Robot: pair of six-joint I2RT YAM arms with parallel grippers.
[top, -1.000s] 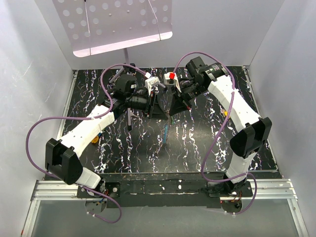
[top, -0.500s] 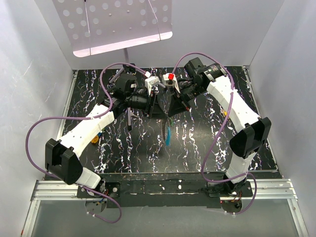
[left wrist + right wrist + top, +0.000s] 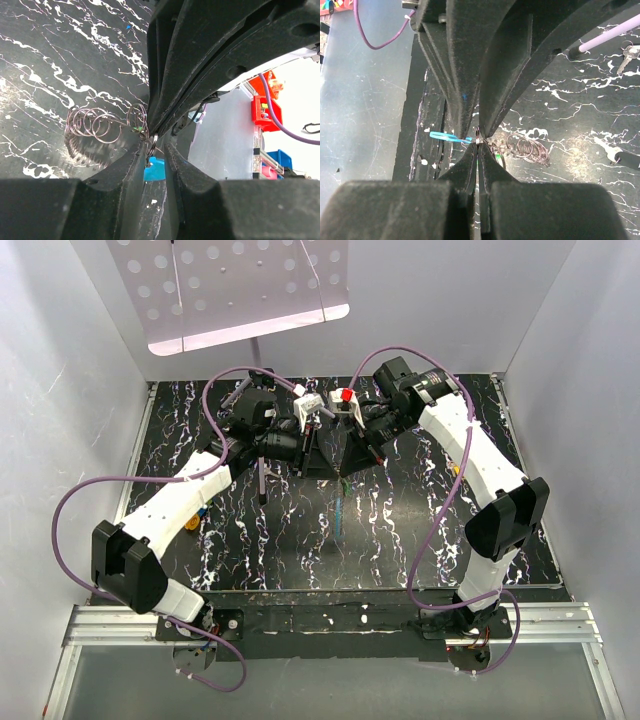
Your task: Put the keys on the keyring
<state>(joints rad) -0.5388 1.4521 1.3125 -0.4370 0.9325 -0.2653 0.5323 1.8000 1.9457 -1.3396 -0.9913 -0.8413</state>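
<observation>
My two grippers meet tip to tip above the mat's middle back, the left gripper [image 3: 322, 468] beside the right gripper [image 3: 346, 468]. In the left wrist view the left gripper [image 3: 152, 143] is closing on the thin silvery keyring [image 3: 151, 146], whose light-blue tag [image 3: 154, 169] sits between its fingers. In the right wrist view the right gripper [image 3: 478, 145] is shut on the same keyring [image 3: 478, 134], and the blue strip [image 3: 445, 136] sticks out to the left. A sliver of the key's green head [image 3: 498, 159] shows just behind the fingers; most of it is hidden. The blue strip [image 3: 340, 510] hangs below the grippers.
A coil of silvery wire hangs above the black marbled mat [image 3: 250, 540] under the grippers. A silver key [image 3: 626, 52] lies further off. The purple tripod stand [image 3: 262, 475] stands by the left arm. A perforated plate [image 3: 240, 290] hangs at the back.
The blue strip under the grippers swung a little. The right gripper edged slightly left towards the left one. The left gripper closed further; the right one stays shut.
</observation>
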